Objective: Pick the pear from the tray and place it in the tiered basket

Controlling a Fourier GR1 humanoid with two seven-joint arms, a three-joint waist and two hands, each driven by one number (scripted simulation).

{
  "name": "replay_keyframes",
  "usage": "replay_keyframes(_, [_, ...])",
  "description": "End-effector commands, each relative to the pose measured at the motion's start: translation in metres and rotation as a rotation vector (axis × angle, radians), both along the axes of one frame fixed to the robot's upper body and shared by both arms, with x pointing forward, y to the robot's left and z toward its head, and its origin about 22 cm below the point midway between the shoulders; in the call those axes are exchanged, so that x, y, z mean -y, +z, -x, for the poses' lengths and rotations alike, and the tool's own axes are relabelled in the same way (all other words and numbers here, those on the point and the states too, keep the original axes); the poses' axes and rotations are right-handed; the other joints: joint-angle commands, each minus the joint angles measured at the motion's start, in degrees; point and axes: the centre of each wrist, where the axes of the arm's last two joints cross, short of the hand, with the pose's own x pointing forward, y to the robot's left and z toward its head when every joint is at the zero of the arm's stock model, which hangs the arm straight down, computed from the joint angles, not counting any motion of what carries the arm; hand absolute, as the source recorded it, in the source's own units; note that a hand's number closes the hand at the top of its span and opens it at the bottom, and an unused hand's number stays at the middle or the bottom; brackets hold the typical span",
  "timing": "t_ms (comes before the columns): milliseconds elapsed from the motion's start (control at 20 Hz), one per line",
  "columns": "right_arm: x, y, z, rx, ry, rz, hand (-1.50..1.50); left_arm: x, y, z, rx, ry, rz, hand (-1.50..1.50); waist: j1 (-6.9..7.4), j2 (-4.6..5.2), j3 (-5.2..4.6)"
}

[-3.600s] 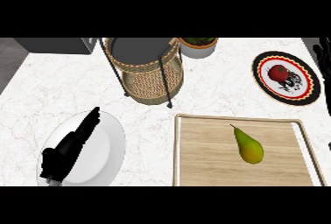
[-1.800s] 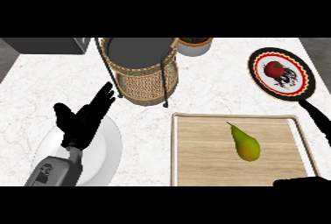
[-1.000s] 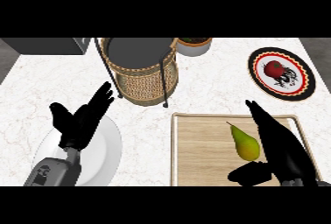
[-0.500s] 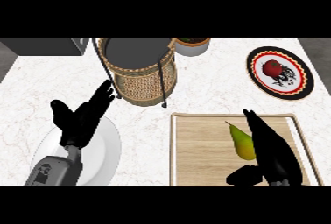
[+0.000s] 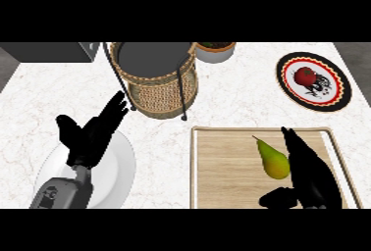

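A yellow-green pear (image 5: 272,159) lies on the wooden tray (image 5: 225,166) at the lower right, stem pointing up-left. My right hand (image 5: 310,171) is over the tray just right of the pear, fingers straight along its side and thumb below it, open and not closed round the fruit. The wicker tiered basket (image 5: 156,78) with black wire legs stands at the top centre. At the left my left hand (image 5: 91,135) rests open, fingers up, over a white plate.
A white plate (image 5: 116,171) lies at the lower left under my left forearm. A patterned plate (image 5: 313,82) with a red object sits at the upper right. A small pot (image 5: 215,50) stands behind the basket, a dark block (image 5: 47,51) at the top left.
My right hand came in from the lower right edge and has slid left across the tray, up against the pear's right side. The left hand has stayed still since 1.8 s ago.
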Motion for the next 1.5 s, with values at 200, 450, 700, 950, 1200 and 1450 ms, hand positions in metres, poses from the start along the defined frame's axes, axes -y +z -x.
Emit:
replay_keyframes(200, [0.009,-0.018,-0.008,0.010,-0.058,-0.017,-1.50,-0.013,-0.011,0.012,0.007,0.006,-0.014,0.00,0.07,0.00,0.01])
replay_keyframes(450, [0.023,-0.023,-0.034,0.006,-0.083,-0.043,-1.50,-0.015,0.010,-0.008,-0.010,-0.012,0.006,0.00,0.17,0.06,0.01])
replay_keyframes(700, [0.018,-0.047,-0.019,-0.010,-0.090,-0.048,-1.50,-0.009,-0.024,0.005,-0.014,-0.004,0.001,0.00,0.04,0.03,0.01])
replay_keyframes(950, [0.033,-0.069,-0.037,-0.032,-0.077,-0.041,-1.50,-0.009,0.005,0.006,-0.019,-0.011,0.001,0.00,0.21,0.02,0.02])
replay_keyframes(1200, [0.028,-0.087,-0.027,-0.020,-0.077,-0.061,-1.50,-0.002,-0.009,0.002,-0.004,0.006,-0.009,0.00,0.09,0.03,0.02])
replay_keyframes(1450, [0.012,-0.083,-0.041,-0.025,0.039,-0.125,1.50,-0.016,-0.005,-0.012,-0.012,0.004,0.005,0.00,0.22,0.14,0.02])
